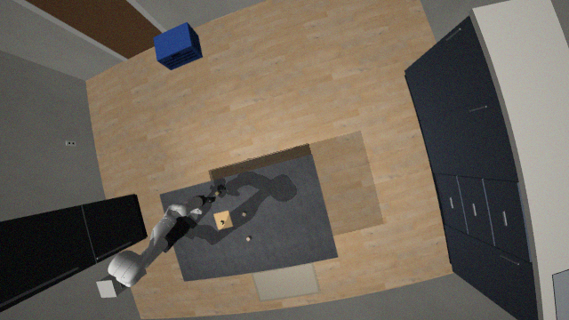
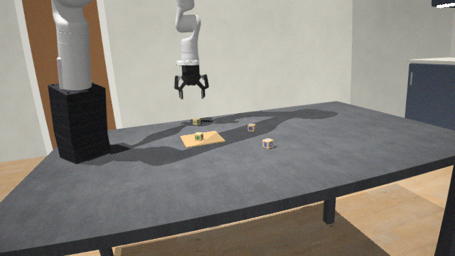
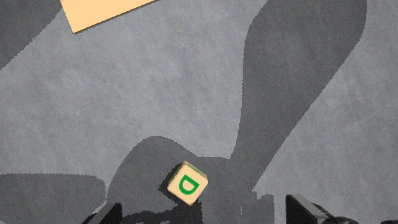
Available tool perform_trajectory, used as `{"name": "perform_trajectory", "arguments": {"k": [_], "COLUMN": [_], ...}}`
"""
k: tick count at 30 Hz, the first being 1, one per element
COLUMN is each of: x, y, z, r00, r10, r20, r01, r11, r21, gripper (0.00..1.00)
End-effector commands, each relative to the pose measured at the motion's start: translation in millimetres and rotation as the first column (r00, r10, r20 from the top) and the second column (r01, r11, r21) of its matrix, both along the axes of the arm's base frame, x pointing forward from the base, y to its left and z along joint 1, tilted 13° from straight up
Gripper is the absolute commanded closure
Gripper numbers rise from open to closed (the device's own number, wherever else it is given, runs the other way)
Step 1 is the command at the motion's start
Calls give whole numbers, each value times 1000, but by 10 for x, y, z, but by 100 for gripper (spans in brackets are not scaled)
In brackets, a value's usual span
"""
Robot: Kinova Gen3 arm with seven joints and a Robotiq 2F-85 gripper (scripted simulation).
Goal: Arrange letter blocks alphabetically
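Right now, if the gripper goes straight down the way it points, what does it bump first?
Probably the D block or the table beside it; the gripper's exact line is unclear.
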State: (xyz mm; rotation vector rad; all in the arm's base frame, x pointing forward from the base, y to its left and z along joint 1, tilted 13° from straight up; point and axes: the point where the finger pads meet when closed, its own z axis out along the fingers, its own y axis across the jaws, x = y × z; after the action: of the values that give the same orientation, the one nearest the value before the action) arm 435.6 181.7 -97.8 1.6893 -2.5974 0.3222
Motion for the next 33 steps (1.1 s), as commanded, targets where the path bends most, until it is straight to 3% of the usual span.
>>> {"name": "perform_trajectory", "arguments": {"k": [1, 7, 12, 21, 27, 28, 33], "x": [-8, 41, 85, 122, 128, 128, 128], "y": [23, 6, -5, -14, -16, -16, -16], "z": [-45, -112, -146, -167, -170, -170, -170], "r00": [996, 933, 860, 794, 784, 784, 784], "r10": [-90, -351, -498, -594, -606, -606, -606], "r20": [21, 77, 109, 128, 131, 131, 131], "r01": [90, 348, 492, 584, 596, 596, 596], "r11": [996, 936, 867, 804, 795, 795, 795], "r21": [6, 47, 81, 110, 115, 115, 115], "gripper": [0, 0, 0, 0, 0, 38, 38]}}
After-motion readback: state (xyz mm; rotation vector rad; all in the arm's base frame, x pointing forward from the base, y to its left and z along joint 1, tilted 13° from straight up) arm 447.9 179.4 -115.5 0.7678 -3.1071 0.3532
